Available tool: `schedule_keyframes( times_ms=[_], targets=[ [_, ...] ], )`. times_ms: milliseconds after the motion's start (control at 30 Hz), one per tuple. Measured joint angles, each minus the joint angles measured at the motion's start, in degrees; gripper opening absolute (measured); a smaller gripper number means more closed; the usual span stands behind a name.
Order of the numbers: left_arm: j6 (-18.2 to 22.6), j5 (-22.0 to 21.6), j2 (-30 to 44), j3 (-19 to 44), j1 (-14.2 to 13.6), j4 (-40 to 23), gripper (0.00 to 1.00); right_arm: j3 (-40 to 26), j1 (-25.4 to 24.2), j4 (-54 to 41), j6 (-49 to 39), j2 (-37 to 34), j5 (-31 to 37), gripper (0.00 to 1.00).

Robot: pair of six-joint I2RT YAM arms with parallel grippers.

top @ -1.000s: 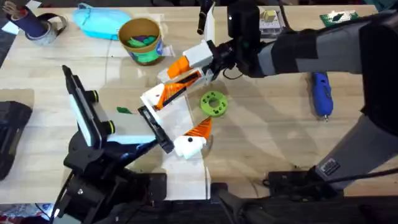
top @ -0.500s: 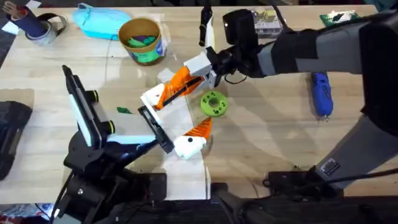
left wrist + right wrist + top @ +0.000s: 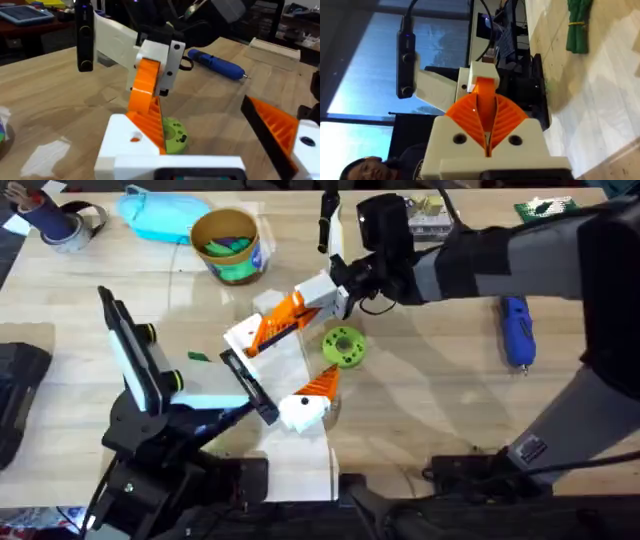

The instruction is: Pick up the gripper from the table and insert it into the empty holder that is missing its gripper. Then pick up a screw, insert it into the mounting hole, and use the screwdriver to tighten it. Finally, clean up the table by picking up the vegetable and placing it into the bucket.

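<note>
On the pale wooden desk point(image 3: 430, 380), the right gripper point(image 3: 335, 292) clenched the gripper point(image 3: 300, 300) above the holder point(image 3: 250, 340) in the left gripper point(image 3: 262, 402); whether those jaws were closed, I cannot tell. Behind stood the bucket point(image 3: 228, 245); the screwdriver point(image 3: 517, 330) lay apart.

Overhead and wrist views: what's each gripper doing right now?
Left gripper: open, holding nothing.
Right gripper: closed on the white-and-orange gripper part.
</note>
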State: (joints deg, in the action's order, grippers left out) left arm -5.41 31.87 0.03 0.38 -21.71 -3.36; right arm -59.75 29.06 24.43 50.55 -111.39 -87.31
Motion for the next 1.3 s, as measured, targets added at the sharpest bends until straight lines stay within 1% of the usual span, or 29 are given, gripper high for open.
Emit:
schedule_keyframes(
  times_ms=[167, 500, 1033, 1300],
  targets=[
    [0.02, -0.09, 0.00, 0.00, 0.00, 0.00, 0.991, 0.00, 0.07, 0.59, 0.41, 0.00, 0.02, 0.011],
    [1.35, -2.01, -0.02, 0.00, 0.31, 0.15, 0.991, 0.07, 0.69, 9.56, 5.77, 0.00, 2.36, 0.010],
    [1.10, -3.70, -0.02, 0.00, 0.43, 0.11, 0.991, 0.07, 1.55, 10.78, 7.97, 0.00, 5.74, 0.009],
    [0.39, -5.97, -0.02, 0.00, 0.87, -0.04, 0.991, 0.04, 2.88, 11.32, 8.17, 0.00, 8.23, 0.009]
  ],
)
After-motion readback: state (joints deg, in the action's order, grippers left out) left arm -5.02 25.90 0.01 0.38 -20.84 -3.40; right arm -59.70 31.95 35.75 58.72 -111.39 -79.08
